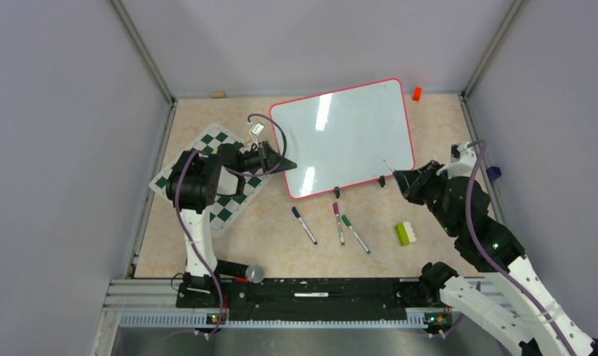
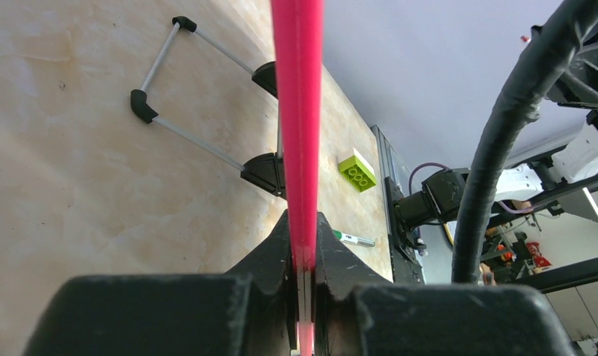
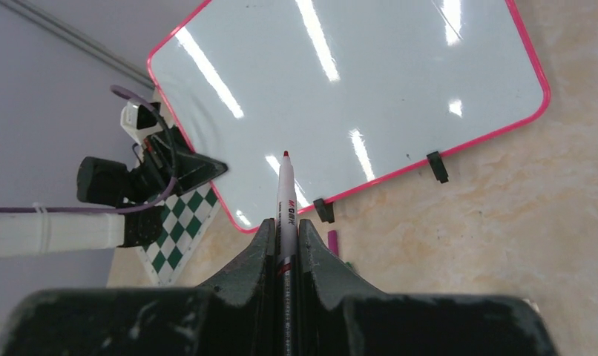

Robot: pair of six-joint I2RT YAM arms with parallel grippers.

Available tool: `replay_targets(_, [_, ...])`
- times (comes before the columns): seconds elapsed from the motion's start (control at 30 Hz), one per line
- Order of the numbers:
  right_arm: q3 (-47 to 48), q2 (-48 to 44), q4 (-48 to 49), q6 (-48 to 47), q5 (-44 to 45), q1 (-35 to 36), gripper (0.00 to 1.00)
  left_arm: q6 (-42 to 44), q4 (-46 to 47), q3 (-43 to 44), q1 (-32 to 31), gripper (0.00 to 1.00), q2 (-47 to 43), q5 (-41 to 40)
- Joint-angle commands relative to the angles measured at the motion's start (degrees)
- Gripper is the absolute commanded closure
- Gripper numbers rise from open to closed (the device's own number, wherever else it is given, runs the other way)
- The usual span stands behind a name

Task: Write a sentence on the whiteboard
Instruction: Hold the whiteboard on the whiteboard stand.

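Whiteboard (image 1: 344, 137): found on the table (image 1: 281, 245), turned askew, so that its near edge runs slantwise. The writing face is blank, showing only reflected strip lights. Two black feet (image 1: 337, 193) sit on its near edge.

Left gripper (image 2: 302, 259): at the whiteboard's left edge, near the lower left corner. The jaws are closed tight on the red-pink frame, which runs straight up between the fingers in the left wrist view. The grip is confirmed.

Right gripper (image 3: 285, 237): just off the whiteboard's near right corner. The jaws are pinched onto a marker (image 3: 285, 196) with a white barrel and an uncapped red tip. The tip points in over the whiteboard's writing face. It is held well above the surface, not touching it.

Other items, located from the whiteboard:
- Chess mat (image 1: 214, 178), green and white, to the left, partly under the left arm.
- Three loose markers in front of the near edge: blue cap (image 1: 304, 225), purple cap (image 1: 338, 222), green cap (image 1: 355, 233).
- Green-and-white brick (image 1: 405, 233), in front of the near right corner.
- Orange block (image 1: 417, 93), just beyond the far right corner.
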Motion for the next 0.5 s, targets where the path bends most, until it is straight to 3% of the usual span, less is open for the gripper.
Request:
replay_targets(0.0, [1.1,1.39,5.44,-4.77,-5.22,0.26,1.0,-1.59,8.3,1.92,-0.21,1.0,-0.2,1.1])
replay_targets(0.17, [4.21,7.33,4.77,-11.12,-11.11,0.26,1.0,-1.59,8.3,1.99,-0.21,1.0,-0.21,1.08])
replay_targets(0.37, [6.17,12.79,1.88,-11.69,-0.16,0.27,1.0,-1.51,8.3,2.02,-0.21,1.0,-0.35,1.03])
replay_targets(0.47, [7.28,15.18,2.4,-12.11,0.17,0.4,1.0,-1.18,8.3,1.69,-0.21,1.0,-0.48,0.84])
